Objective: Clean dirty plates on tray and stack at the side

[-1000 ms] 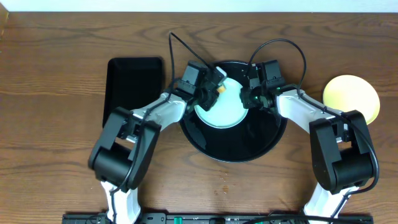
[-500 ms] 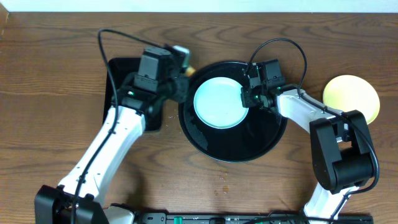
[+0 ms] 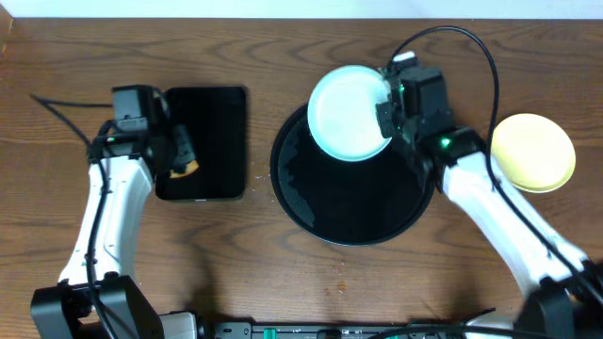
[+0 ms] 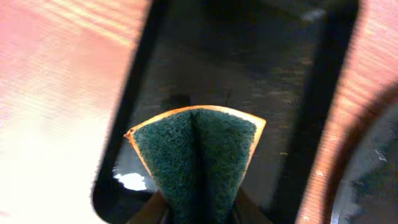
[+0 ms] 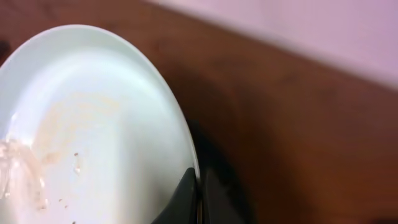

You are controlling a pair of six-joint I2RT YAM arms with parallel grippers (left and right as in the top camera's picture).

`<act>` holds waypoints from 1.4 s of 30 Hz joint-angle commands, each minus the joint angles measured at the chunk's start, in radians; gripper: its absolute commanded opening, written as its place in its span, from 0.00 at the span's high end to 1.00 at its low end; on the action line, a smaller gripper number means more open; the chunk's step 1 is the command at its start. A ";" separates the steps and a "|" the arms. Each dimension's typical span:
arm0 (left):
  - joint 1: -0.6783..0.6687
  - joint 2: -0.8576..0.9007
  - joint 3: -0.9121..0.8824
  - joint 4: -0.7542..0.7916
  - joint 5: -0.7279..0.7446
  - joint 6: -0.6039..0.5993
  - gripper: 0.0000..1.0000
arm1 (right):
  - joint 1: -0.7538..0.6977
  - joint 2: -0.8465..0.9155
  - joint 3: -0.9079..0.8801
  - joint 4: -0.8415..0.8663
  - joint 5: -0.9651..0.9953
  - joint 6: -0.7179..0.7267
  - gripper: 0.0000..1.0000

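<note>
Right tool (image 3: 386,105) has carried the mint plate (image 3: 347,113) up off the round tray (image 3: 358,202), jaws clamped on its rim, over the tray's far side. Left tool (image 3: 177,158) has swung out to the rectangular tray (image 3: 212,118) toward the counter's (image 3: 283,47) left edge, pinching a folded sponge (image 4: 196,155). Yellow plate (image 3: 532,151) sits on the counter near its right edge.

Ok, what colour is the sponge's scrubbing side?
The sponge shows a dark green face with an orange edge, clearest in the left wrist view.
</note>
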 commanded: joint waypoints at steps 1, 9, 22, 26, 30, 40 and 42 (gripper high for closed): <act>0.032 0.000 -0.037 0.028 -0.008 -0.045 0.78 | 0.111 -0.045 0.010 -0.006 0.369 -0.121 0.99; 0.032 0.000 -0.060 0.045 0.025 -0.093 0.78 | 0.358 -0.019 0.010 0.208 0.888 -0.382 0.99; 0.030 0.000 -0.060 0.071 0.166 -0.097 0.78 | 0.384 -0.009 0.010 0.245 0.907 -0.357 0.99; 0.005 0.000 -0.060 0.077 0.194 -0.096 0.79 | 0.361 -0.010 0.010 0.169 0.854 -0.196 0.99; -0.045 0.000 -0.060 0.094 0.206 -0.096 0.81 | 0.280 -0.009 0.010 -0.055 0.553 0.092 0.99; -0.277 0.000 -0.060 0.192 0.209 -0.088 0.93 | -0.066 0.056 -0.001 -0.193 -0.335 0.356 0.99; -0.332 0.000 -0.060 0.229 0.209 -0.088 0.93 | -0.097 0.099 -0.014 -0.193 -0.373 0.356 0.99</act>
